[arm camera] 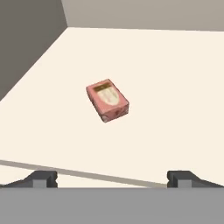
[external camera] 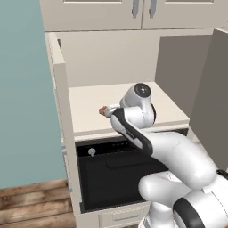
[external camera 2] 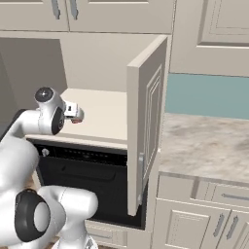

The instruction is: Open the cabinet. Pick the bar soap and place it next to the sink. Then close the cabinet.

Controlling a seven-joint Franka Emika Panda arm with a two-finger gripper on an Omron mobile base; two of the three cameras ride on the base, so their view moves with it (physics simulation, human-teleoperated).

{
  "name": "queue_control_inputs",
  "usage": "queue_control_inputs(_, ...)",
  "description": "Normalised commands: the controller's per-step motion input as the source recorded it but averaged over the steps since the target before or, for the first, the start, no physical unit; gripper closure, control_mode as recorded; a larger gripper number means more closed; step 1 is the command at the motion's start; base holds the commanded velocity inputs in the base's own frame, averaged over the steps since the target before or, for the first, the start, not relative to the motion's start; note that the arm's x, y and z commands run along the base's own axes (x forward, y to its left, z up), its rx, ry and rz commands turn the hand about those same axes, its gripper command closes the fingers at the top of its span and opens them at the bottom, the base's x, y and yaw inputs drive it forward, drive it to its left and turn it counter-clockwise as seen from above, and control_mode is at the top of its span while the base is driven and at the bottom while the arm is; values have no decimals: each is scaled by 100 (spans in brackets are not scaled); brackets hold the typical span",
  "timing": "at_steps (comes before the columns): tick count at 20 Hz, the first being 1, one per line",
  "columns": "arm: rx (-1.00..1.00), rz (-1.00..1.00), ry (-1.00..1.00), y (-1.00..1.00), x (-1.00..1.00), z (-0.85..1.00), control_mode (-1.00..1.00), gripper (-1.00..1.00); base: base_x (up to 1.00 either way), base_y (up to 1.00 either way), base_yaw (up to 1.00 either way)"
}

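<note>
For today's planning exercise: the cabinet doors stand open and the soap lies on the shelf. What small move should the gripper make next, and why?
Probably ease the open two-finger gripper forward and down over the pink rectangular bar soap. The large cream cabinet is already open, the soap lies flat and alone on its cream shelf, and the fingertips are apart from it, short of a grasp.

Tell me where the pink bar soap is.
The pink rectangular bar soap lies flat on the open cream cabinet's shelf, mid-frame in the hand view, ahead of the open gripper.

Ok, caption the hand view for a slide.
Open tool above the pink bar soap lying flat on the open cabinet's cream shelf.
</note>
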Motion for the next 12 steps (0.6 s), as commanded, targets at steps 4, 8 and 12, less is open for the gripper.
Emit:
queue_control_inputs(4,0,5,0,0,31,-24,-100,-100,0,0,0)
queue_control_inputs(8,0,5,0,0,34,-24,-100,-100,0,0,0)
queue_control_inputs(12,0,3,1,1,46,-21,-100,-100,0,0,0)
